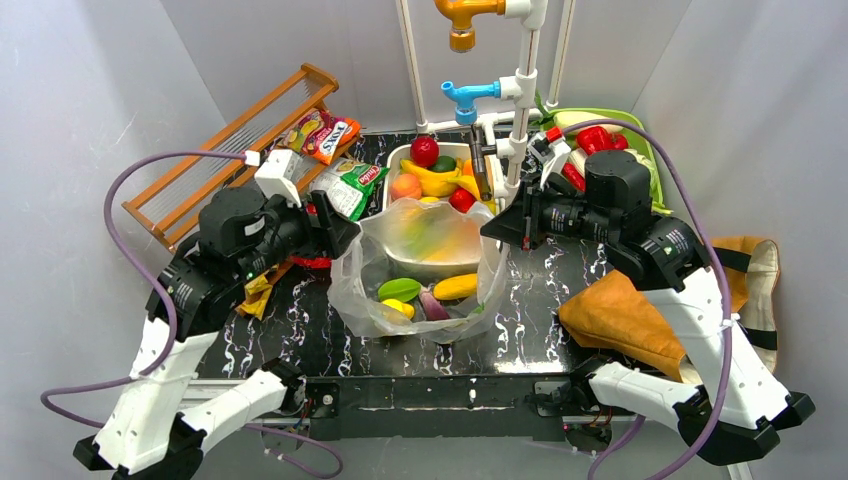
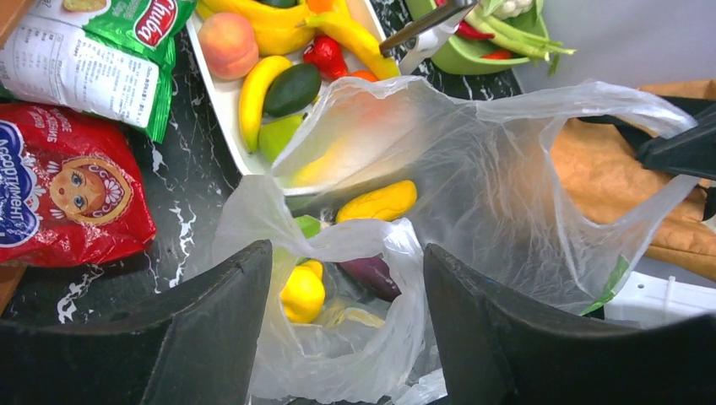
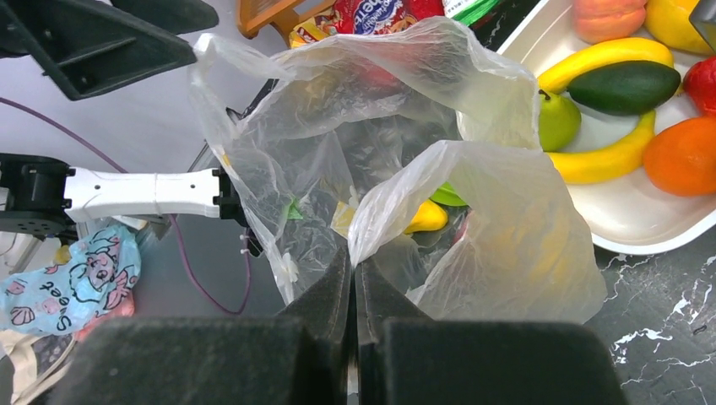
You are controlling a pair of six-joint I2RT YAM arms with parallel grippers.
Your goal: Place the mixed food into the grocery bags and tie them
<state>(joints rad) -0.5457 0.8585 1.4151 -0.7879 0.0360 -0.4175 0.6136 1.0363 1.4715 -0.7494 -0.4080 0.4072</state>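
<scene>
The clear plastic bag (image 1: 420,262) stands open mid-table, holding a yellow lemon (image 1: 398,307), a green piece (image 1: 398,289), a yellow piece (image 1: 456,287) and a purple piece (image 1: 434,305). My left gripper (image 2: 348,253) is open at the bag's left rim (image 1: 345,238), with the left handle loop (image 2: 371,240) lying slack between its jaws. My right gripper (image 3: 353,257) is shut on the bag's right handle (image 3: 397,198), at the bag's right rim (image 1: 492,228). More fruit lies in the white tray (image 1: 392,170) behind the bag. The tan tote (image 1: 640,320) lies flat at the right.
Snack packets lie at the back left (image 1: 322,135), a green one (image 1: 352,185) and a red one (image 2: 67,194) near my left gripper. A wooden rack (image 1: 230,150) leans at the left. A pipe stand (image 1: 520,90) and a green tray (image 1: 645,150) stand behind.
</scene>
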